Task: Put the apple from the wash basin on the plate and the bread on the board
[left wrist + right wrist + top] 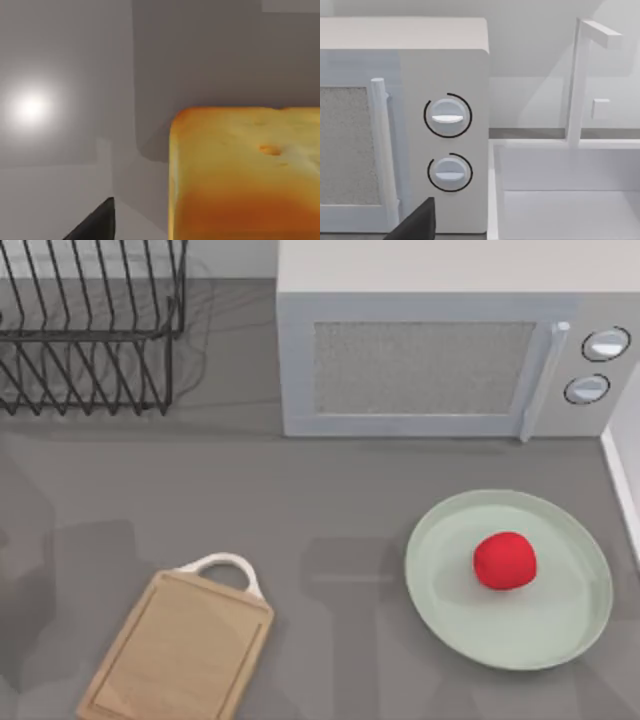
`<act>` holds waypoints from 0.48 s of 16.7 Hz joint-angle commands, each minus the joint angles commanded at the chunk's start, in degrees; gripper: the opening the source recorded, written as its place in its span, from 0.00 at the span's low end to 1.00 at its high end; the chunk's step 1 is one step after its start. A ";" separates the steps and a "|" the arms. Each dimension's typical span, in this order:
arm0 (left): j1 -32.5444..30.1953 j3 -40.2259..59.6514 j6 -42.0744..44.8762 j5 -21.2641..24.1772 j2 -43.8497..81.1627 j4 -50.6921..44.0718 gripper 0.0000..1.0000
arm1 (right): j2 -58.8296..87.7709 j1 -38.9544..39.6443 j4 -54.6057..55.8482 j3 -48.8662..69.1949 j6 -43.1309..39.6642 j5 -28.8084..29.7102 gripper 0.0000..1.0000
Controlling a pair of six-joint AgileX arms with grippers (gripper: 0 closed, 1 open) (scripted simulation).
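Note:
The red apple (505,561) rests on the pale green plate (450,590) at the table's right, a little behind the dish's centre. The wooden board (180,650) with its white loop handle lies bare at the front left. The golden bread (245,175) with its browned, spotted top looms very close in the left wrist view, among pale smooth walls. A dark part of my left gripper (95,225) shows just beside it, apart from it. A dark part of my right gripper (417,222) hangs before the microwave, facing the white wash basin (570,200).
A white microwave (430,350) with two dials stands at the back, and a black wire dish rack (90,320) at the back left. A white faucet (580,80) rises behind the basin. The basin's rim (622,480) runs along the table's right edge.

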 joint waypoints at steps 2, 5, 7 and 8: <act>0.07 -1.99 0.11 0.01 1.60 3.31 1.00 | 0.00 0.00 0.00 0.00 0.00 0.00 1.00; 0.11 -2.57 0.18 0.01 2.16 4.19 1.00 | 0.00 0.00 0.00 0.00 0.00 0.00 1.00; 0.11 -2.57 0.18 0.01 2.16 4.19 1.00 | 0.00 0.00 0.00 0.00 0.00 0.00 1.00; 0.11 -2.57 0.18 0.01 2.16 4.19 0.92 | 0.00 0.00 0.00 0.00 0.00 0.00 1.00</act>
